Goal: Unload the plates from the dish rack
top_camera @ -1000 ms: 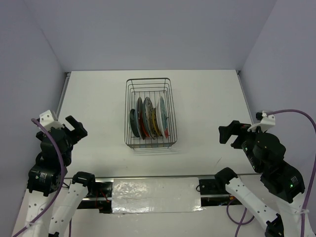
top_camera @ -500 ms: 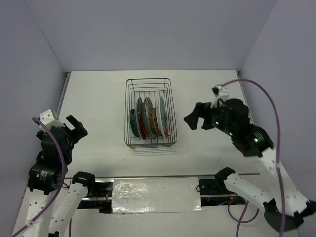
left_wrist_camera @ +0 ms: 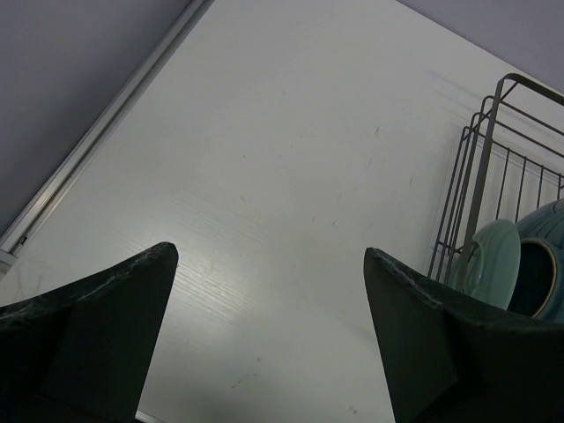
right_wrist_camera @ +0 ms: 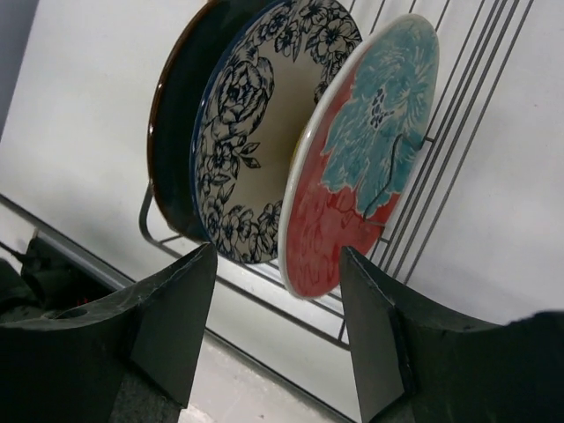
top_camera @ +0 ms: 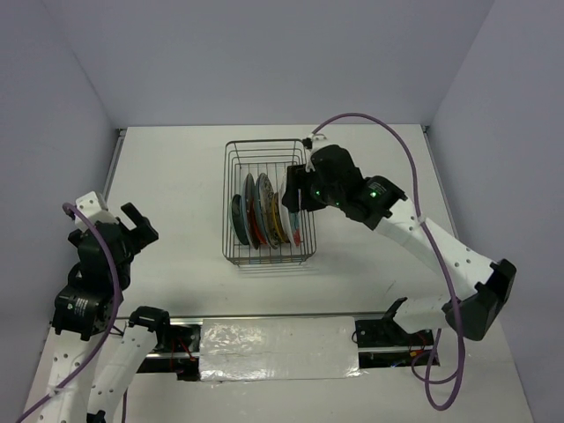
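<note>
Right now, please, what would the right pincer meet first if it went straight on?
Most likely the red and teal plate at the end of the rack. Its rim lies straight ahead of the right pincer, though depth is unclear.

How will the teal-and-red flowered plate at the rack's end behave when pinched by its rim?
The flowered plate looks glazed and glossy: probably rigid, slick and chippable. It stands on edge close beside the dark-floral plate, so lifting it may knock them together. The thin wires of the dish rack could snag its rim.
</note>
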### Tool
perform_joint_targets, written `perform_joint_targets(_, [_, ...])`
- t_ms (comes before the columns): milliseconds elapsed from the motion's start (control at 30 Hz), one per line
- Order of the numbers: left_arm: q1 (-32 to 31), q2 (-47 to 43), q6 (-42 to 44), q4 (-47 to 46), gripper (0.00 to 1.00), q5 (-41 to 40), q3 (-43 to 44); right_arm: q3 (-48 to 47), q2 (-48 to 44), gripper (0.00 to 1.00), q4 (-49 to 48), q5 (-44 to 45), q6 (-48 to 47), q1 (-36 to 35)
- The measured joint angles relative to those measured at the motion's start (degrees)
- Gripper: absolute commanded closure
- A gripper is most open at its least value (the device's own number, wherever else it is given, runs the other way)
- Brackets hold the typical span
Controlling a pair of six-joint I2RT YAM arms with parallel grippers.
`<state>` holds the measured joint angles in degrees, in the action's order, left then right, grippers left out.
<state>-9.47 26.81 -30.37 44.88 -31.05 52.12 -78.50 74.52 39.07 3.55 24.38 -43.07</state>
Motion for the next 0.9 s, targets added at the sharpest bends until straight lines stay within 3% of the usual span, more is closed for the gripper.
perform_joint_targets(167, [0.0,0.4,0.0,-0.1,0.0,0.3,0.0,-1.0,5.9,0.48,-0.5,2.6,0.9,-1.0])
perform_joint_targets(333, [0.0,0.9,0.1,-0.2,0.0,0.9,0.0,-1.0,10.7,0.54,-0.7,4.3,2.0,-1.7])
perform_joint_targets(500, [0.0,0.9,0.1,-0.2,0.01,1.2,0.0,-2.8,14.7,0.75,-0.7,6.0,3.7,-2.5])
perform_joint_targets(533, [0.0,0.9,0.1,-0.2,0.01,1.3,0.0,-3.0,15.1,0.84,-0.9,6.4,4.3,-2.7])
perform_joint_targets(633, [0.0,0.9,0.2,-0.3,0.01,1.3,0.0,-3.3,15.4,0.98,-0.5,8.5,6.8,-3.3])
perform_joint_targets(900, [0.0,0.9,0.2,-0.4,0.01,1.5,0.0,-3.7,15.3,1.0,0.4,12.7,9.5,-4.9])
